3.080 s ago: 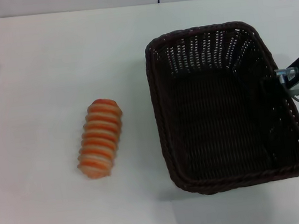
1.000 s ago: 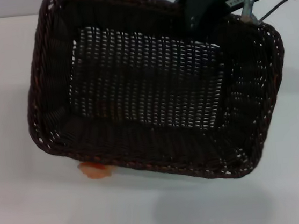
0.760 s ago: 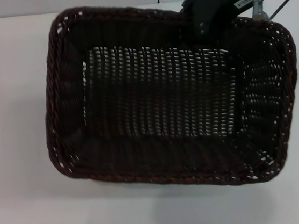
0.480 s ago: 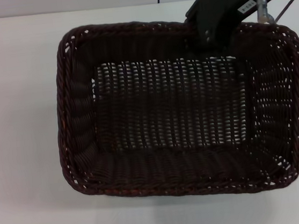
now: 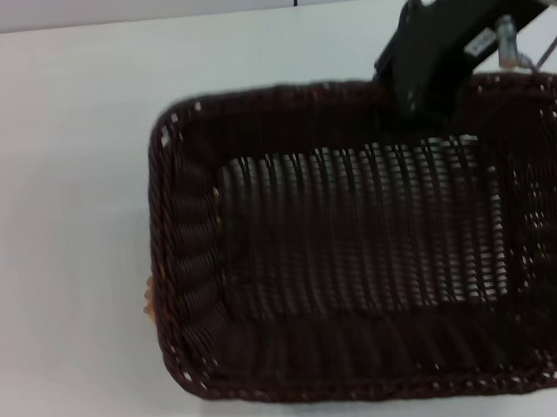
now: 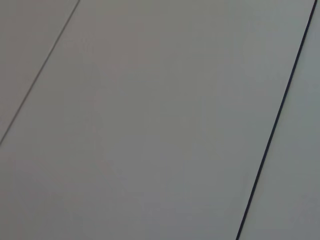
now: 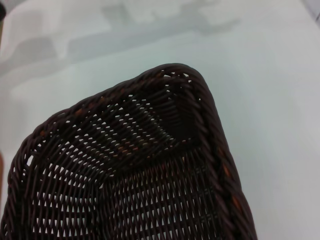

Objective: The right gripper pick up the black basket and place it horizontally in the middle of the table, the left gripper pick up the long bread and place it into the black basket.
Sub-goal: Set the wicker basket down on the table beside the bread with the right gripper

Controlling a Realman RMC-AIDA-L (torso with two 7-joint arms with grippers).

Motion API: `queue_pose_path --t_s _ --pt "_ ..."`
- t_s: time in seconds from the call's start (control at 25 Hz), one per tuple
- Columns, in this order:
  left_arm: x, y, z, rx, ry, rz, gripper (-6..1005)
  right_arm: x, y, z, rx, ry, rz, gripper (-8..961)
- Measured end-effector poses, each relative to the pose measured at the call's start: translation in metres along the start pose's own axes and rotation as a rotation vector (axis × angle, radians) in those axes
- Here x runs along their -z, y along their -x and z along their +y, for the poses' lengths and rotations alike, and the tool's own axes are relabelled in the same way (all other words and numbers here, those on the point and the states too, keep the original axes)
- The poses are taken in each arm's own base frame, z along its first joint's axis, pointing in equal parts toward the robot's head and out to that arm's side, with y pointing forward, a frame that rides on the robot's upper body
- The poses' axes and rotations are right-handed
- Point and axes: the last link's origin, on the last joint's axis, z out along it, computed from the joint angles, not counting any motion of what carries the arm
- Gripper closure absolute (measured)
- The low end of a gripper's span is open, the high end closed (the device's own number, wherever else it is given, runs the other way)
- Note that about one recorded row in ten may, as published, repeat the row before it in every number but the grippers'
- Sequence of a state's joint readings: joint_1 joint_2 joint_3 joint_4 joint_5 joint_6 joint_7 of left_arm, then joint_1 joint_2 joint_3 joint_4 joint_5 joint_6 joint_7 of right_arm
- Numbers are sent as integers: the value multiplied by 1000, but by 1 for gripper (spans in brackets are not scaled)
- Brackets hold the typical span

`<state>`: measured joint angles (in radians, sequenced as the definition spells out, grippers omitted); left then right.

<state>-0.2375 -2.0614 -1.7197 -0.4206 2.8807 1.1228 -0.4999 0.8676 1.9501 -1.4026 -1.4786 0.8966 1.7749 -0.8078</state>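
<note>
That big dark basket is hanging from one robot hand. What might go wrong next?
The right hand grips the black basket only at its far rim, so it could tilt or slip. The long bread is almost hidden under the basket's left edge; lowering here might land on it or push it. The left hand is out of sight.

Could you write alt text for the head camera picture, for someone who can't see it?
A large dark woven basket fills most of the picture, hanging lengthwise above a white table, with the robot's right gripper on its far rim. A sliver of orange bread peeks out beside the basket's left edge.
</note>
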Motion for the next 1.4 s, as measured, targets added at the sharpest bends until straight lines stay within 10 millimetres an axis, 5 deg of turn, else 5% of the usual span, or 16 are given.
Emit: queue_pose_path --t_s 1.08,1.4 --pt "-2 3 6 16 14 -4 137 -51 -18 -9 5 8 168 807" --pt "-4 3 8 18 22 -1 137 -52 -11 -15 23 -21 161 809"
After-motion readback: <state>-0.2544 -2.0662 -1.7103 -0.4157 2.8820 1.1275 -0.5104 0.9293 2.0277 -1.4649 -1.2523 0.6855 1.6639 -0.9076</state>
